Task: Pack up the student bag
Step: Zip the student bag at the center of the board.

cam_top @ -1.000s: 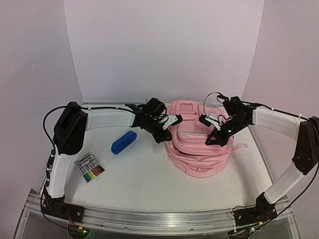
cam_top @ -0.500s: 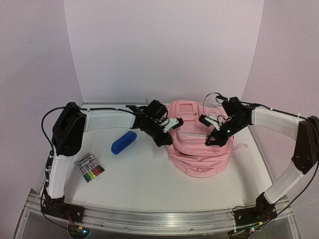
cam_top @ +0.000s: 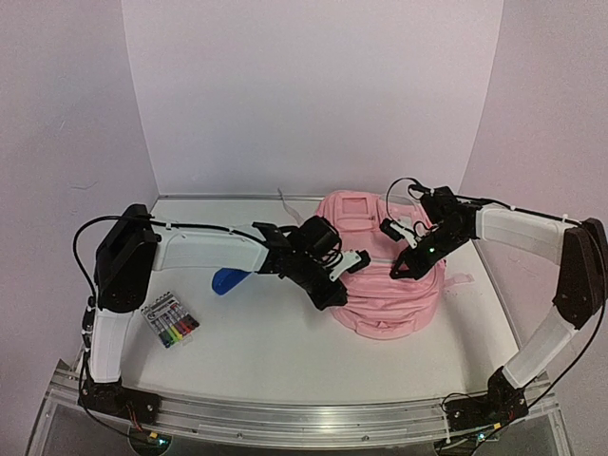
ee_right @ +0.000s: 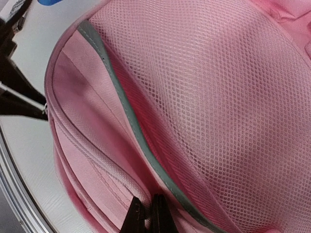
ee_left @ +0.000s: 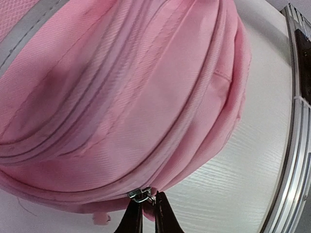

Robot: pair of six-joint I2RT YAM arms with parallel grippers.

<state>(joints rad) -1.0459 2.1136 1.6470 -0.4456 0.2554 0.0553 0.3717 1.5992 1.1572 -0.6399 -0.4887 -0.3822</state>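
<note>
The left gripper (ee_left: 146, 213) had its jaws narrowed to a slit on the metal zip pull (ee_left: 141, 195) at the lower seam of the student bag (ee_left: 126, 92), which bulged directly ahead of the tips. To their right lay bare table (ee_left: 233, 160), open as far as the edge rail (ee_left: 291, 160). The right gripper (ee_right: 147, 212) was closed tight, tips against pink cloth just under the grey trim (ee_right: 127, 119); whether they pinched any could not be told.

Large pink cloth backpack (cam_top: 389, 306): matt twill weave. Open mesh panel (ee_right: 218, 97), upper right of right wrist view. Small metal zip slider (ee_left: 141, 194): shiny. White tabletop (ee_left: 228, 184): faint grain.
</note>
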